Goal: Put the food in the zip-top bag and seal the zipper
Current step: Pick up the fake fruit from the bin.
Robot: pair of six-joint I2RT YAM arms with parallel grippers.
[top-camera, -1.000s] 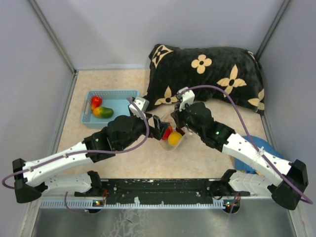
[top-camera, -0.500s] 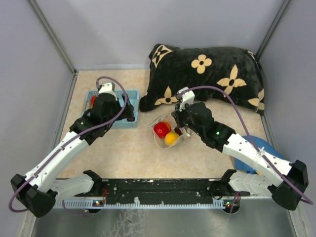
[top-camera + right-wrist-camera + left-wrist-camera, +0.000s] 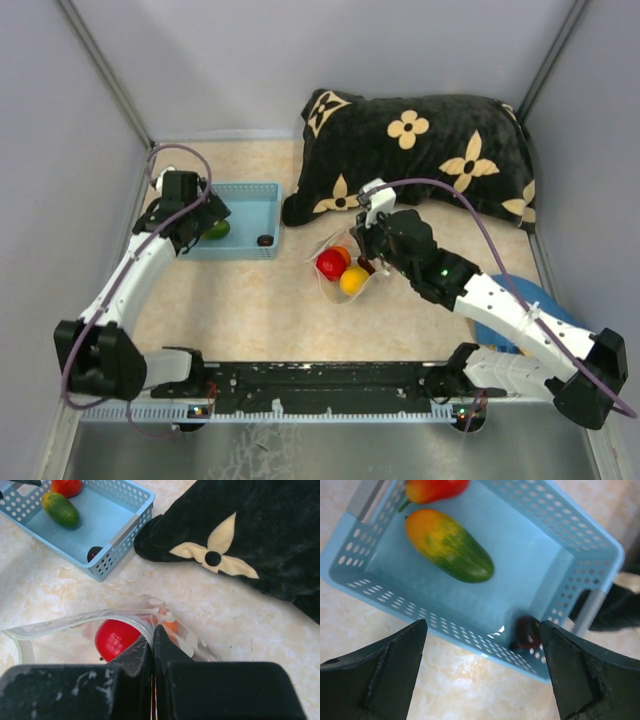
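Beige tabletop (image 3: 260,300), grey-walled cell: zip-top bag (image 3: 343,272) lies mid-table, red and yellow food (image 3: 331,264) inside, rim pinched tight by right gripper (image 3: 153,641). Three pieces sit in blue basket (image 3: 580,575) under left gripper (image 3: 482,632), jaws wide, dark brown piece (image 3: 526,632) nearest one finger (image 3: 570,675). Best approach: centre over one piece, descend clear of basket wall.

A beige marbled tabletop (image 3: 260,310) sits enclosed by pale grey walls (image 3: 230,60), with metal struts (image 3: 105,75) rising at the back corners. A black cushion (image 3: 440,150) patterned with cream flowers lies against the rear wall, and a blue cloth (image 3: 492,332) rests near the right edge under even light.
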